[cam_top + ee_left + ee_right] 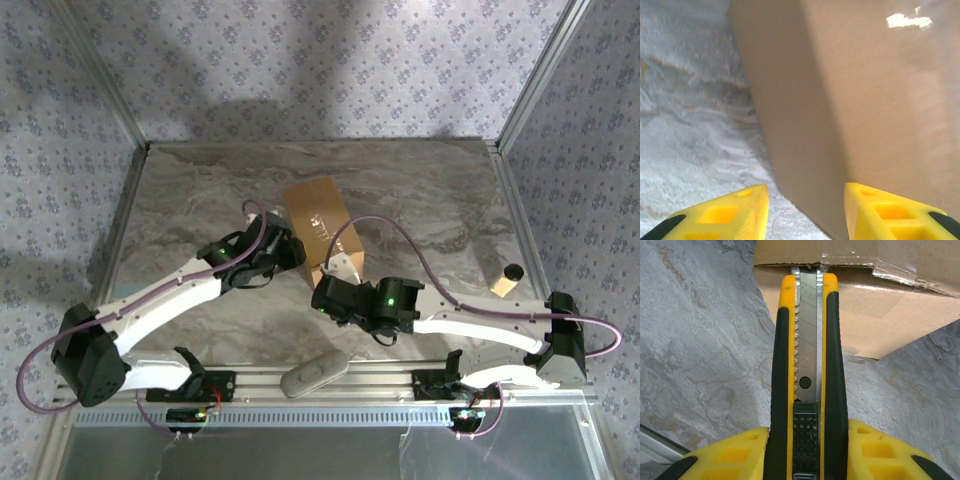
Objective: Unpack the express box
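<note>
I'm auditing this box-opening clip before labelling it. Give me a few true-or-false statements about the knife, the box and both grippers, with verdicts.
1. The right gripper is shut on a yellow and black knife. True.
2. The knife's blade is pulled back into its handle. False: the blade is out, with its tip at the taped edge of the box.
3. The box's top flaps stand wide open. False: they lie closed, with tape on the seam.
4. The left gripper is open, its fingers apart at a corner of the box. True.
</note>
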`<state>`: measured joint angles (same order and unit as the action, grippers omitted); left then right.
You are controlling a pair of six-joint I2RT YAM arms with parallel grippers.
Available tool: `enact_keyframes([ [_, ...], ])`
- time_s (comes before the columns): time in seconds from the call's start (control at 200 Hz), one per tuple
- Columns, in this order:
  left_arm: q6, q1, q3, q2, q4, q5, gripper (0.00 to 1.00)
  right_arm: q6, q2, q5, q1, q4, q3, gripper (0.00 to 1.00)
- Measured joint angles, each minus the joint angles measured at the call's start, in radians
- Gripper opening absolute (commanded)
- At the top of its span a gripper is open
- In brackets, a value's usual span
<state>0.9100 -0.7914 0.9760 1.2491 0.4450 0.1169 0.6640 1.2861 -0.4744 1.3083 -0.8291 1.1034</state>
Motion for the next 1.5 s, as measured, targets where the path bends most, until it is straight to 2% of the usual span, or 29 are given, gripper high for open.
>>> enact_keyframes([
  [0.265,-0.11,0.089,0.114,0.02,0.005,0.037,0.47,-0.011,-0.003,0.0,0.002,0.001,0.0,0.0],
  [0.51,-0.238,0.161,0.416,0.307,0.024,0.013,0.45,-0.053,-0.003,0.0,0.001,0.01,0.0,0.0],
  [0.745,-0.314,0.179,0.565,0.498,0.032,-0.027,0.44,-0.084,-0.003,-0.001,-0.003,0.01,0.0,0.0],
  [0.945,-0.345,0.189,0.666,0.589,0.082,-0.019,0.42,-0.106,-0.003,-0.005,-0.012,0.013,0.0,0.0],
  [1.229,-0.348,0.237,0.676,0.602,0.107,0.032,0.41,-0.134,-0.01,-0.011,-0.023,0.007,0.0,0.0],
  [1.499,-0.344,0.261,0.623,0.551,0.107,0.069,0.41,-0.142,-0.036,-0.016,-0.025,-0.028,0.001,0.0],
])
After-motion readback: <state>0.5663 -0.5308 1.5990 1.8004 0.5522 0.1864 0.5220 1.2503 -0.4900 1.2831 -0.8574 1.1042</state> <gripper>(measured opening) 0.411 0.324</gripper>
